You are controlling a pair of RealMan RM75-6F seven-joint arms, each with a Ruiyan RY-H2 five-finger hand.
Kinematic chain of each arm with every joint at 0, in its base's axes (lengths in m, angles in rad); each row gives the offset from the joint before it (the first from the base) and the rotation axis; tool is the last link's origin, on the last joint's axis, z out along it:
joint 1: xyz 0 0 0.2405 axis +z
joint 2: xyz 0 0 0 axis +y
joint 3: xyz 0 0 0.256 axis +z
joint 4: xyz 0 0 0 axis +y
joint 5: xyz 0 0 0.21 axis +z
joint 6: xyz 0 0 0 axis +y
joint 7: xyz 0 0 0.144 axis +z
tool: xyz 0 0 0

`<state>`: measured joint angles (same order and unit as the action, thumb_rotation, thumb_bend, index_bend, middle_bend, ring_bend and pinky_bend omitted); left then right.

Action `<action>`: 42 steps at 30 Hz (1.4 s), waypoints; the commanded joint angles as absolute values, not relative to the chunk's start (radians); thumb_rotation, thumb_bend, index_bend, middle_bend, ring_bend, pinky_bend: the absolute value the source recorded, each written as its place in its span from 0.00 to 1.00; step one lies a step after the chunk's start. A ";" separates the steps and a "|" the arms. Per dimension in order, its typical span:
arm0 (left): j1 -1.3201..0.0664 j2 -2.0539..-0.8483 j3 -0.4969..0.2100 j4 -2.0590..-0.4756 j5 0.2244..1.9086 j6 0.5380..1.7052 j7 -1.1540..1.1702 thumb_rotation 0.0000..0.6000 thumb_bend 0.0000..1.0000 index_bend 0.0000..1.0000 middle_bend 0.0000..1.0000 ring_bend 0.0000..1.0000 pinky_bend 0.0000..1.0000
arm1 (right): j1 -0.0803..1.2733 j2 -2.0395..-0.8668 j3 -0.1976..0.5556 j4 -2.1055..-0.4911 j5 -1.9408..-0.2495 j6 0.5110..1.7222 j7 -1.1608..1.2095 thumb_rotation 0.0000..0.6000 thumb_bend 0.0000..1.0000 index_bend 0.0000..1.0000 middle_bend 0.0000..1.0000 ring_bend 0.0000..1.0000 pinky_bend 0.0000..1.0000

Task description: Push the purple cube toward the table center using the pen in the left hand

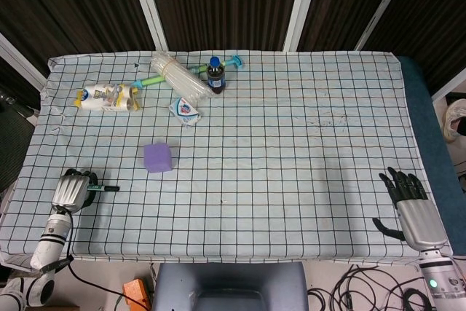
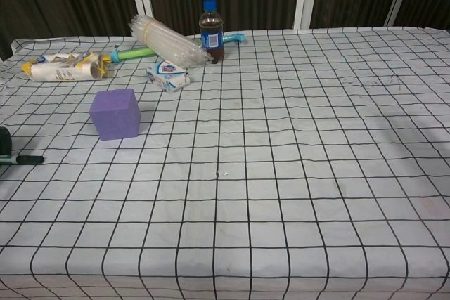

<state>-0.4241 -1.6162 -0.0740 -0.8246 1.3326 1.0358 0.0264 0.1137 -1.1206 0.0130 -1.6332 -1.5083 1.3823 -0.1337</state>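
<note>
The left robot hand [image 1: 70,190] is clenched around the pen [image 1: 104,189], tip pointing right. The cube [image 1: 158,157] sits farther in and to the right of it, well apart, so the push runs rightward toward centre. The right robot hand [image 1: 413,209] lies released, far off.

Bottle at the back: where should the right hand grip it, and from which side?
Grip the bottle around its upright body, coming from its right. The clear tube bundle crowds its left; the right side looks open. Judgement only.
</note>
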 commanded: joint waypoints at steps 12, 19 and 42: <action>-0.421 -1.670 -0.095 -0.726 1.382 1.160 -0.050 1.00 0.48 0.78 0.72 0.60 0.31 | 0.113 -1.118 0.013 -1.634 -1.506 1.382 -0.132 1.00 0.38 0.00 0.00 0.00 0.00; -0.467 -1.678 -0.121 -0.619 1.405 1.171 -0.204 1.00 0.49 0.79 0.74 0.59 0.33 | 0.109 -1.118 0.014 -1.634 -1.504 1.388 -0.130 1.00 0.38 0.00 0.00 0.00 0.00; -0.579 -1.868 -0.033 -0.186 1.521 1.129 -0.474 1.00 0.49 0.79 0.74 0.56 0.33 | 0.110 -1.115 0.022 -1.632 -1.485 1.382 -0.130 1.00 0.38 0.00 0.00 0.00 0.00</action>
<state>-0.5744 -1.8619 -0.0288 -0.1886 1.5243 1.1225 -0.4719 0.1101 -1.1153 0.0216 -1.6319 -1.4851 1.3826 -0.1296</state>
